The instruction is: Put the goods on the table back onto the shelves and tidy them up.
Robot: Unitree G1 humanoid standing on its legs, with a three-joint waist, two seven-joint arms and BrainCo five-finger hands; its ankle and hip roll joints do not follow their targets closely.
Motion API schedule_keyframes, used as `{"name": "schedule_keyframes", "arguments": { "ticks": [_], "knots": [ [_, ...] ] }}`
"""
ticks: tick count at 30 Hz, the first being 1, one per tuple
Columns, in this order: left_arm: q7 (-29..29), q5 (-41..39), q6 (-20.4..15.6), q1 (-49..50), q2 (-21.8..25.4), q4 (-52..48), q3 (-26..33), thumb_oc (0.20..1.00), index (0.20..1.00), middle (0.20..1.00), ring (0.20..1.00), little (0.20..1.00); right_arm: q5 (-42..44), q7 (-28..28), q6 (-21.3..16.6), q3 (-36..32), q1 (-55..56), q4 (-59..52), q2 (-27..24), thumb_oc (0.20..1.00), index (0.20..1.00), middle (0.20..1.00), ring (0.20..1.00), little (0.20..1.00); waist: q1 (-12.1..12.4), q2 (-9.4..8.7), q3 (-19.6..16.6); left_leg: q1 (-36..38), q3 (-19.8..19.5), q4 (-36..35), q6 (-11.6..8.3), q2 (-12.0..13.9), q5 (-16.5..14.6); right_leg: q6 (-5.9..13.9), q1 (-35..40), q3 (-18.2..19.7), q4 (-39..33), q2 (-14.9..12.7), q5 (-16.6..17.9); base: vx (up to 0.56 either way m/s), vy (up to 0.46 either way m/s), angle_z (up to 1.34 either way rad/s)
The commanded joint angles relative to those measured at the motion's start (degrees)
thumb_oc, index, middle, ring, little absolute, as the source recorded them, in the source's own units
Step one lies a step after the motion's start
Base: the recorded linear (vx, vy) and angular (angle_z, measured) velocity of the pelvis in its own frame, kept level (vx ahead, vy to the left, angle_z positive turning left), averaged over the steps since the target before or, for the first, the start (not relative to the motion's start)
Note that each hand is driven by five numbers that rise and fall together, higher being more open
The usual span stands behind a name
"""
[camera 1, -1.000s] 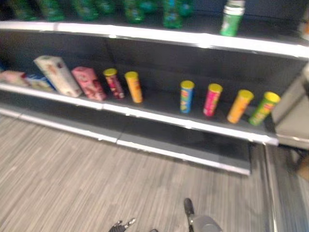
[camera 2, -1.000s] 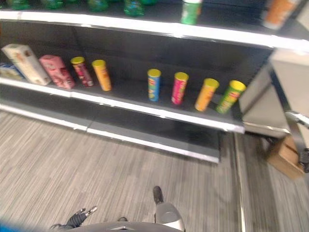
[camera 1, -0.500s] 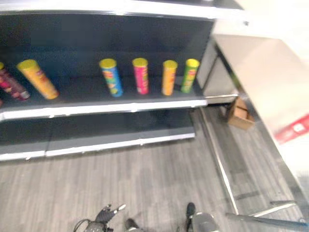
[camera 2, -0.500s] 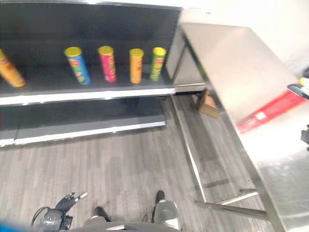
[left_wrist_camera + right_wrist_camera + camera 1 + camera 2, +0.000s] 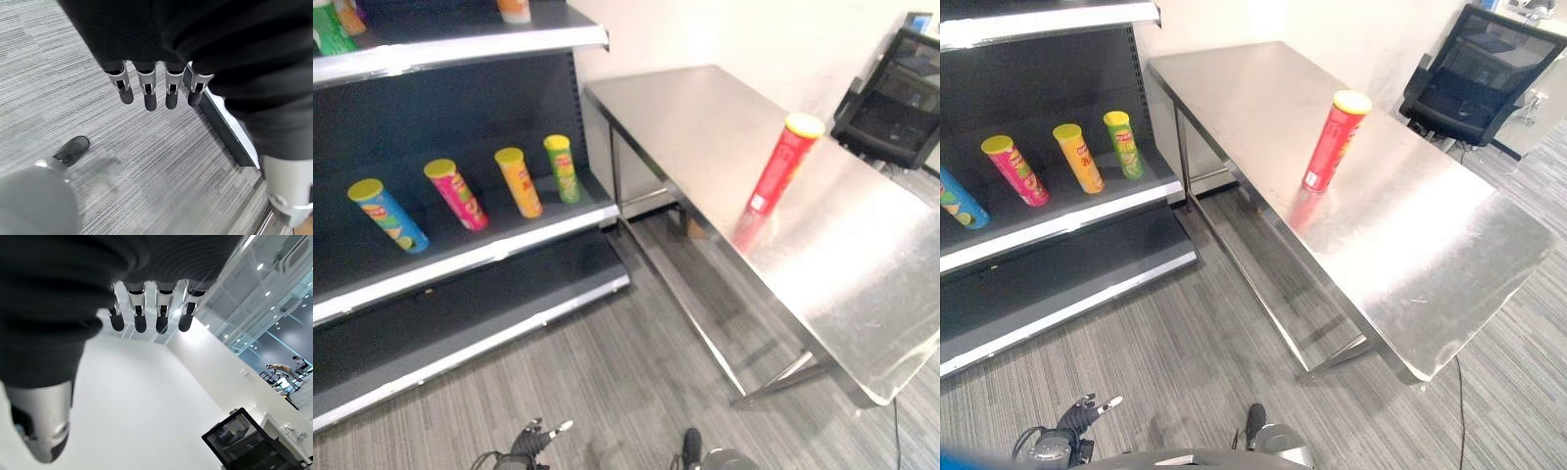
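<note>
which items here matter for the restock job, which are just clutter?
Job items:
- tall red cylindrical can with yellow lid, upright on the steel table
- dark shelf holding a blue, a pink, an orange and a green can
- left robot hand and right robot hand, both open and empty

Clutter:
- black office chair

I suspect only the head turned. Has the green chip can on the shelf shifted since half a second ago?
No. The green chip can stands at the shelf's end, right of the orange can, as before; the whole view swung, so the camera moved.
</note>
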Motion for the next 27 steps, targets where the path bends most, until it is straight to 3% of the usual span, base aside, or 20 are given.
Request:
{"name": "schedule_keyframes", "arguments": {
  "ticks": [1,2,4,5,8,10,24,25,27],
  "knots": [
    [0.65,0.28,-1.02,-3.15,2.54,-0.98,-1.89,1.000,1.000,1.000,1.000,1.000,1.46,-0.24,-2.19,2.61,-8.15,-0.40,-3.79,1.000,1.000,1.000,1.000,1.000,6.68,-3.80,5.90,-9.32,-18.28,11.05,1.72,-9.03,-4.78,2.21,1.91,3.49,2.11,-5.26,-8.23,0.03,-0.073,-0.62],
    [0.66,-0.12,-1.21,-3.45,2.21,-0.57,-2.18,1.000,1.000,1.000,1.000,1.000,1.27,-0.03,-2.06,3.65,-8.61,0.03,-3.84,1.000,1.000,1.000,1.000,1.000,7.25,-3.92,5.81,-10.15,-22.05,8.15,1.79,-12.12,-5.74,2.43,2.00,4.07,1.81,-5.17,-8.13,0.07,-0.063,-0.63],
    [0.63,0.10,-1.47,-3.89,1.63,0.02,-3.50,1.000,1.000,1.000,1.000,1.000,1.49,0.32,-2.07,4.92,-9.55,0.41,-3.83,1.000,1.000,1.000,1.000,1.000,7.58,-2.90,5.17,-9.71,-25.10,0.24,2.11,-14.49,-3.13,2.93,2.10,4.65,1.23,-4.79,-7.81,0.10,0.053,-0.56],
    [0.87,0.38,-1.46,-4.07,1.56,0.47,-4.09,1.000,1.000,1.000,1.000,1.000,1.69,-0.36,-2.23,5.38,-10.29,1.08,-3.95,1.000,1.000,1.000,1.000,1.000,7.77,-2.45,5.21,-10.34,-25.33,-1.51,2.06,-14.46,-1.51,3.11,2.26,4.91,1.15,-4.52,-7.83,0.08,0.101,-0.39],
    [0.62,1.62,-1.48,-4.41,0.93,1.53,-5.46,1.000,1.000,1.000,1.000,1.000,1.29,-0.01,-2.04,7.93,-12.26,2.09,-3.83,1.000,1.000,1.000,1.000,1.000,7.44,-0.99,4.11,-6.69,-25.30,-7.33,2.54,-15.09,-0.96,3.67,1.74,5.96,1.74,-4.05,-8.19,0.09,0.122,-0.52],
    [0.42,2.35,-1.50,-4.21,0.83,1.66,-6.23,1.000,1.000,1.000,1.000,1.000,0.81,0.83,-1.60,9.62,-13.48,2.05,-3.72,1.000,1.000,1.000,1.000,1.000,6.94,-0.39,2.67,-4.47,-23.73,-8.96,2.96,-15.87,-1.00,4.11,2.00,6.51,1.94,-5.15,-8.13,0.17,0.224,-0.06],
    [1.41,1.41,-1.36,-4.06,0.89,3.33,-5.02,1.000,1.000,1.000,1.000,1.000,0.37,0.22,0.15,13.41,-16.85,6.52,-2.55,1.000,1.000,1.000,1.000,1.000,7.84,-0.67,1.32,-1.37,-21.18,-11.15,5.97,-19.33,-2.71,6.64,0.43,8.20,5.77,-9.90,-7.60,0.06,0.115,-0.05],
    [1.89,2.71,1.40,-4.44,1.17,0.84,-5.60,1.000,1.000,1.000,1.000,1.000,-4.71,-1.24,3.76,9.43,-12.07,9.26,-0.09,1.000,1.000,1.000,1.000,1.000,7.44,-0.23,-1.54,3.07,-25.77,-11.94,3.40,-16.61,-4.21,3.64,3.44,8.77,0.74,-5.17,-8.64,0.00,0.000,0.00],
    [1.85,3.14,1.44,-4.33,1.09,1.41,-5.64,1.000,1.000,1.000,1.000,1.000,-5.01,-1.07,3.65,9.97,-12.40,9.39,-0.44,1.000,1.000,1.000,1.000,1.000,7.70,-0.36,-1.59,3.44,-25.64,-11.95,3.51,-16.57,-4.39,3.58,3.90,8.70,0.53,-5.11,-8.67,0.02,0.004,0.01]
  ]
}}
